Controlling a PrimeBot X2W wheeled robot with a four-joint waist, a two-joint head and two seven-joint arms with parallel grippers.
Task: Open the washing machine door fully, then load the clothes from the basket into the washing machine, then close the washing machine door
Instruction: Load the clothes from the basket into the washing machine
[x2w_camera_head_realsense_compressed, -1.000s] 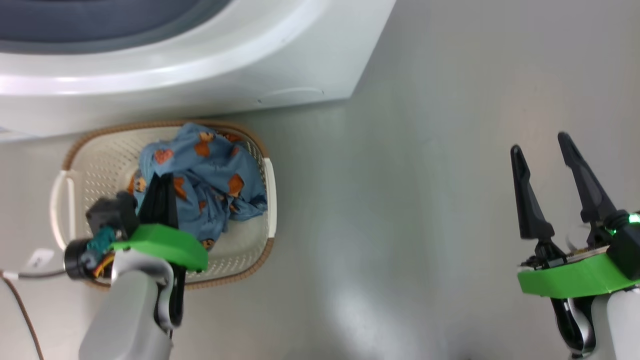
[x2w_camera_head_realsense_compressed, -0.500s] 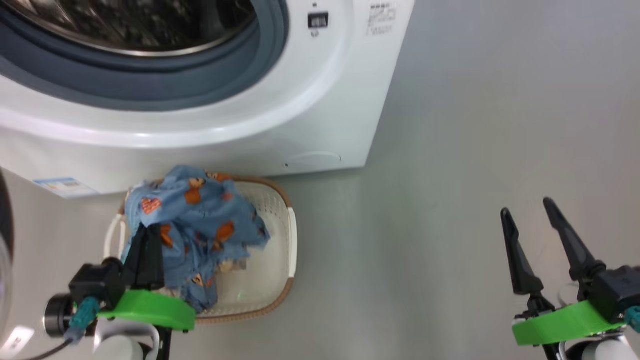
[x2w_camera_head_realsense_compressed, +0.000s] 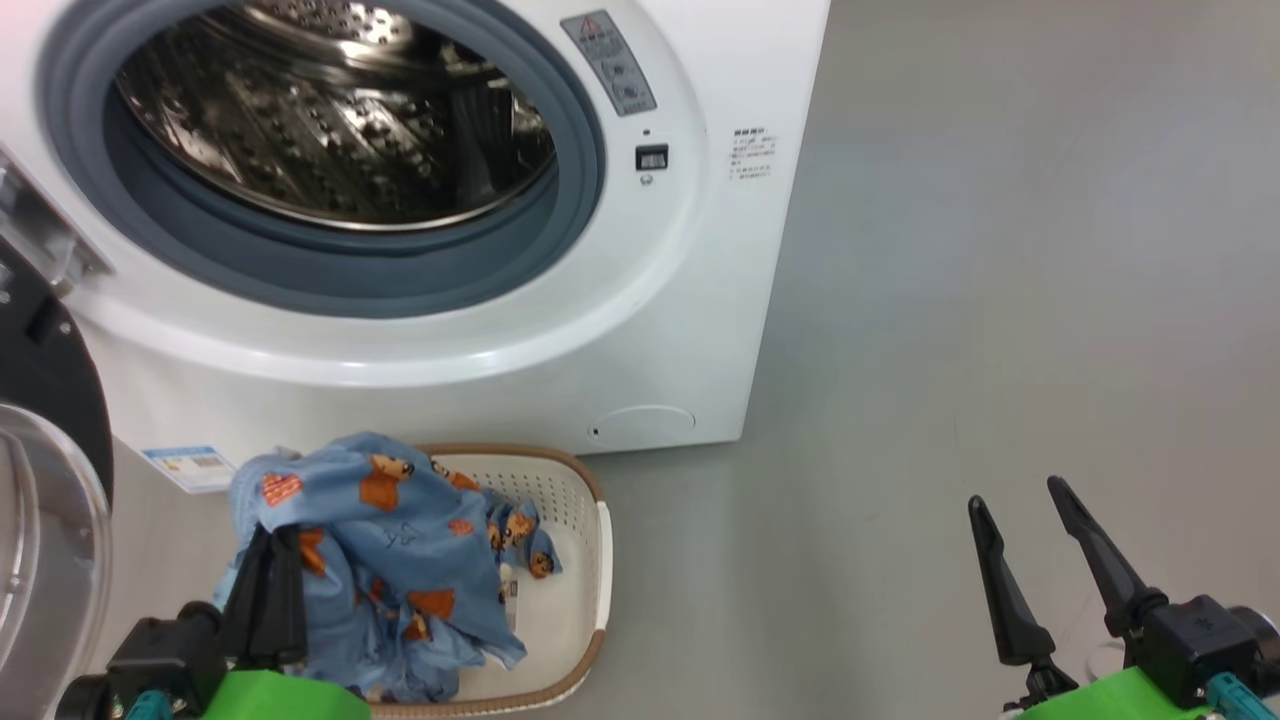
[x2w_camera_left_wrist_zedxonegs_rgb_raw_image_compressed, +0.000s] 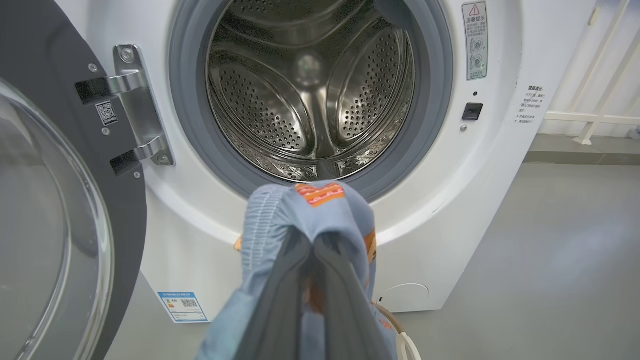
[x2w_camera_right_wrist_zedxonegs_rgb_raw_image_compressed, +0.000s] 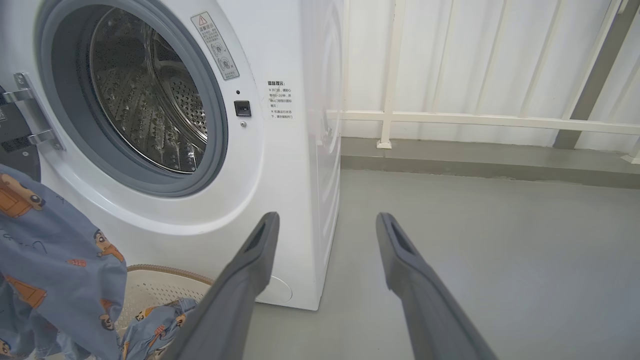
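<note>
Running off the left edge, the round glossy black washing machine door (x2w_camera_head_realsense_compressed: 45, 400) with its clear glass bowl stands open, only partly seen. Next, the left gripper (x2w_camera_head_realsense_compressed: 272, 545), its base cut off below, is clenched on the light blue cartoon-printed clothes (x2w_camera_head_realsense_compressed: 400, 530). These drape into the small cream perforated basket (x2w_camera_head_realsense_compressed: 590, 560) and hide much of it. Behind stands the big white washing machine (x2w_camera_head_realsense_compressed: 700, 300), its steel drum (x2w_camera_head_realsense_compressed: 330, 130) exposed. Far right, the right gripper (x2w_camera_head_realsense_compressed: 1015, 492) hangs released, fingers spread, over the grey floor (x2w_camera_head_realsense_compressed: 1000, 250).
</note>
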